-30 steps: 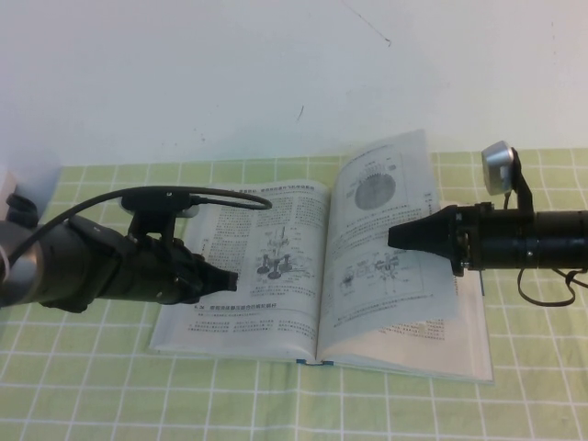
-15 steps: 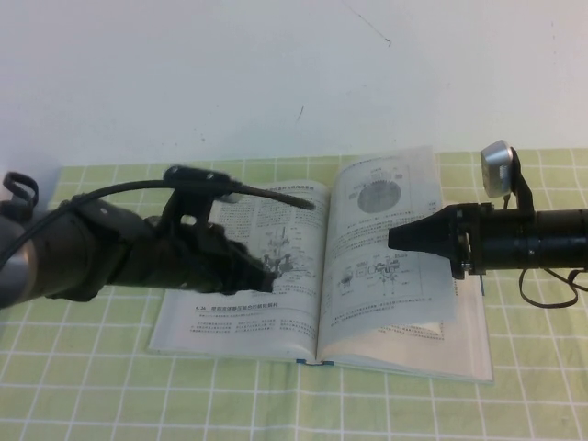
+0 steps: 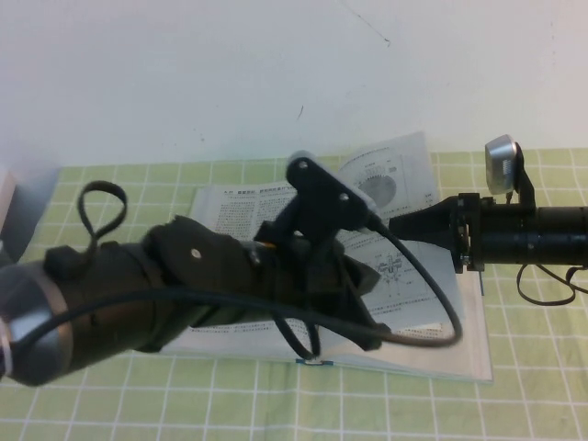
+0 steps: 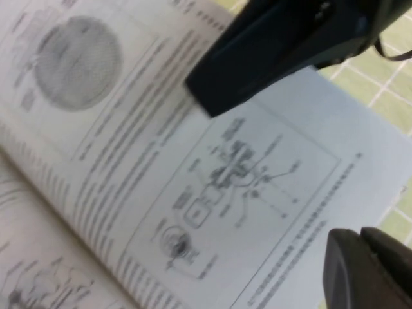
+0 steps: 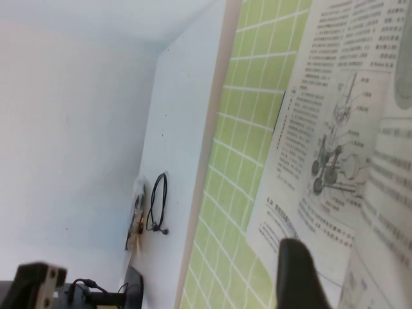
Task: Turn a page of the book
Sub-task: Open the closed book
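A large thick open textbook point(image 3: 404, 354) with white printed pages and teal cover edges lies on the green checked surface point(image 3: 110, 404). Its thin white page point(image 3: 409, 276), printed with a round grey diagram, stands partly lifted on the right half. The right hand point(image 3: 397, 228) hovers at this page's upper part, its opening impossible to tell. The left hand point(image 4: 367, 273), nearer the page's lower outer edge, appears narrowly closed, holding nothing
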